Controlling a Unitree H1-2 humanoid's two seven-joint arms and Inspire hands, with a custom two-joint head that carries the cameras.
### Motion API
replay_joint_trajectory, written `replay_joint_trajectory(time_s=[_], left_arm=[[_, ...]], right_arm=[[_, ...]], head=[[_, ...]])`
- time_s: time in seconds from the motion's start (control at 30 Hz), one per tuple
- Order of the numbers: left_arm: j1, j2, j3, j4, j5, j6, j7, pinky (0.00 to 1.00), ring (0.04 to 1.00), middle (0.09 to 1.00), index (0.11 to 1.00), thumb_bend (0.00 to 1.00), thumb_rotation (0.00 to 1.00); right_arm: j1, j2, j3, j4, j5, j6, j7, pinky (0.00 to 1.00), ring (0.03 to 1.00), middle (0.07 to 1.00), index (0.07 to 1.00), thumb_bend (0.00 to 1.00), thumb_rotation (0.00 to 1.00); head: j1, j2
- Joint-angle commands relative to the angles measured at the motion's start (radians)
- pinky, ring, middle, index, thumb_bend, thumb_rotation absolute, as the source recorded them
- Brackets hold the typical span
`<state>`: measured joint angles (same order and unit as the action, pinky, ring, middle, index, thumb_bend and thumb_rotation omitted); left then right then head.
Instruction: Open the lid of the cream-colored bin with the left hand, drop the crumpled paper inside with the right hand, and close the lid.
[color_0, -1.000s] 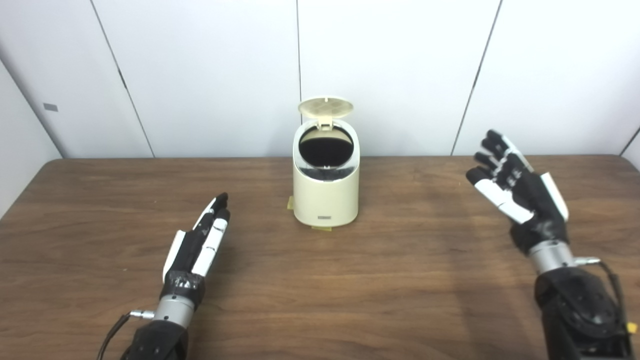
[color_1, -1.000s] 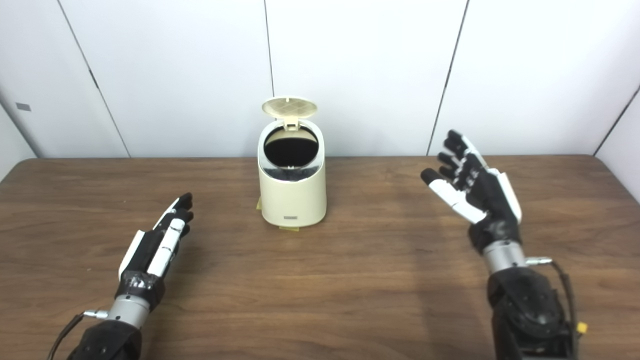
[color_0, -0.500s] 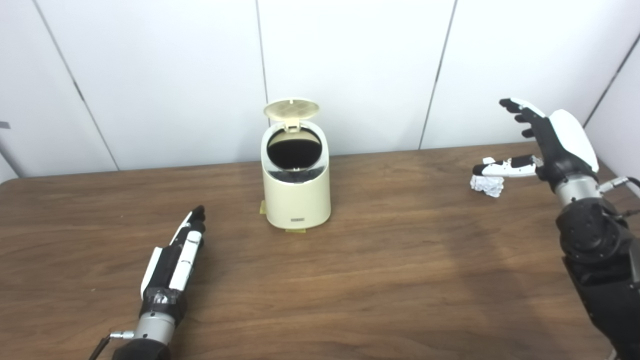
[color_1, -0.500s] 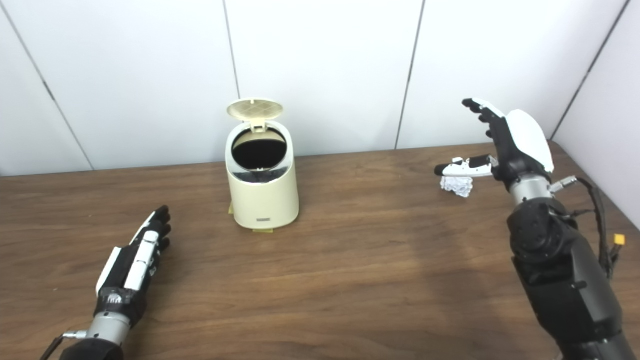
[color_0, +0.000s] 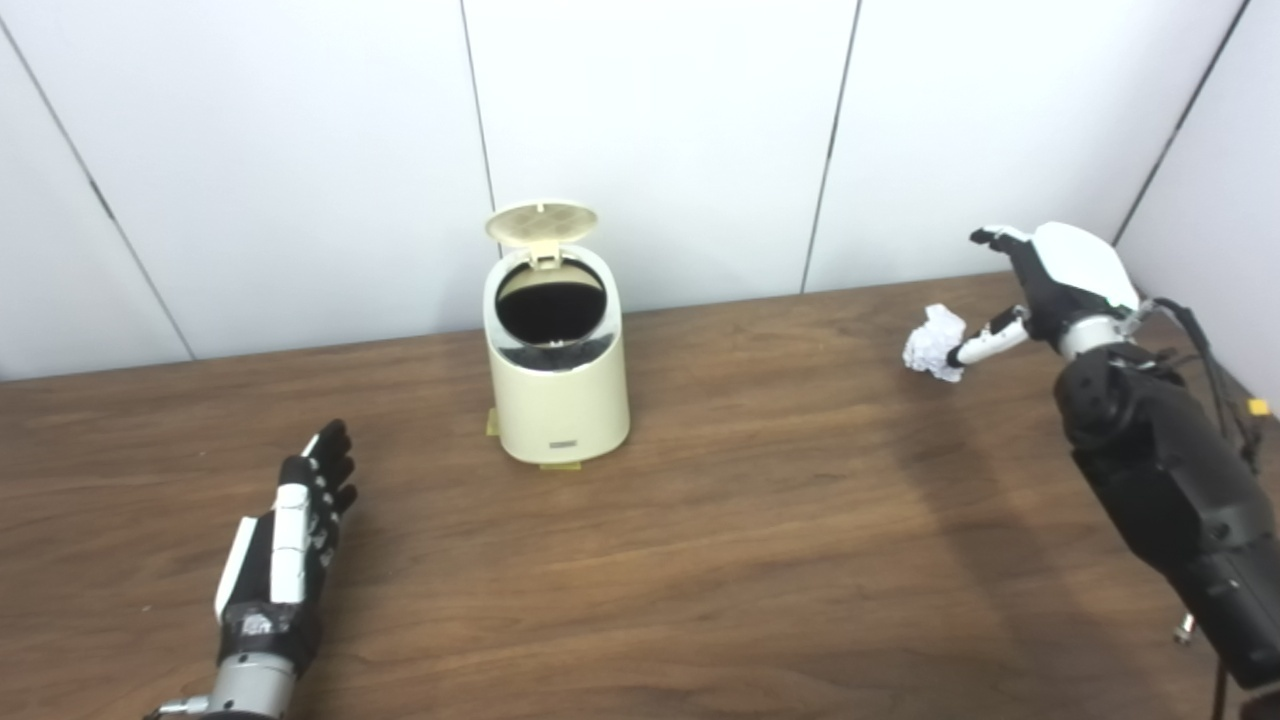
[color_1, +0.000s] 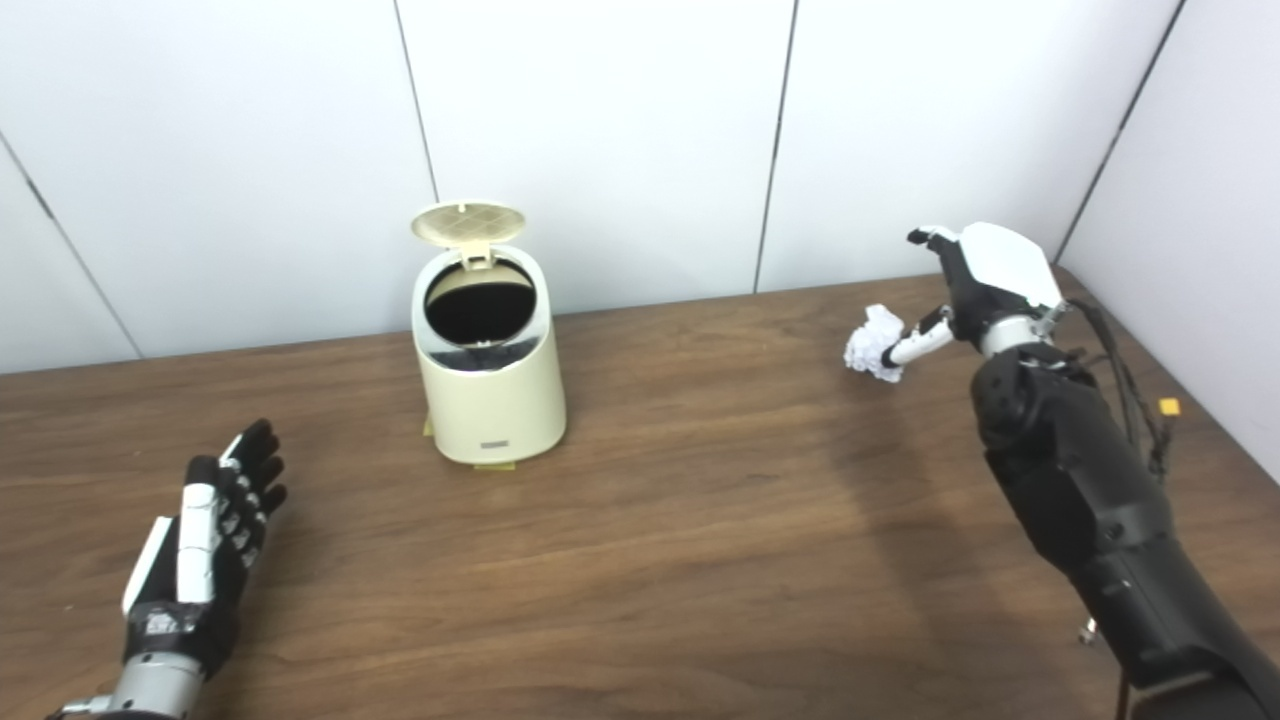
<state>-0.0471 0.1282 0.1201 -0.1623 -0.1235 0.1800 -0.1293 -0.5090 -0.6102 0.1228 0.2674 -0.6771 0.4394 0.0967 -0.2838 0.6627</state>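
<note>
Inside open bin (color_0: 557, 400): dark, contents indiscernible

One cream-colored bin (color_0: 558, 385) stands on the bench (color_0: 760, 560), with one lid (color_0: 541, 222) raised. There is one crumpled paper (color_0: 931, 342). Two hands show: left hand (color_0: 290, 535), right hand (color_0: 1050, 280).

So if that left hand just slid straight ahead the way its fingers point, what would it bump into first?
Probably nothing: the left hand points up the bare table toward the wall, passing left of the bin, though depth is unclear.
</note>
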Motion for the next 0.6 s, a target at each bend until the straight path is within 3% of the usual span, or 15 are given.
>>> replay_joint_trajectory(time_s=[0.0, 0.17, 0.3, 0.4, 0.57], left_arm=[[-0.027, 0.014, 0.008, -0.046, -0.026, -0.004, -0.004, 1.0, 0.99, 0.971, 0.983, 0.71, 1.0], [-0.029, 0.03, 0.01, -0.058, -0.036, 0.013, 0.0, 1.0, 0.989, 0.977, 0.981, 0.65, 1.0], [-0.033, 0.042, 0.009, -0.066, -0.037, 0.028, -0.005, 1.0, 0.984, 0.977, 0.979, 0.65, 1.0], [-0.033, 0.051, 0.003, -0.069, -0.033, 0.031, -0.007, 1.0, 0.985, 0.975, 0.982, 0.64, 0.99], [-0.036, 0.057, 0.005, -0.075, -0.036, 0.04, -0.003, 1.0, 0.987, 0.978, 0.987, 0.62, 0.97]], right_arm=[[-0.067, -0.022, -0.01, 0.017, 0.008, -0.002, -0.003, 0.67, 0.813, 0.853, 0.841, 0.97, 0.09], [-0.088, -0.009, 0.004, 0.11, 0.007, -0.019, -0.032, 0.76, 0.814, 0.84, 0.83, 1.0, 0.1], [-0.088, 0.0, 0.007, 0.155, 0.025, -0.052, -0.047, 0.65, 0.775, 0.829, 0.823, 0.98, 0.07], [-0.087, 0.004, 0.011, 0.175, 0.037, -0.072, -0.06, 0.62, 0.752, 0.802, 0.817, 0.97, 0.07], [-0.094, 0.019, 0.026, 0.176, 0.034, -0.057, -0.053, 0.69, 0.814, 0.854, 0.831, 0.97, 0.08]], head=[[-0.002, 0.001], [-0.009, 0.004], [0.0, 0.002], [0.005, 0.004], [0.011, 0.007]])
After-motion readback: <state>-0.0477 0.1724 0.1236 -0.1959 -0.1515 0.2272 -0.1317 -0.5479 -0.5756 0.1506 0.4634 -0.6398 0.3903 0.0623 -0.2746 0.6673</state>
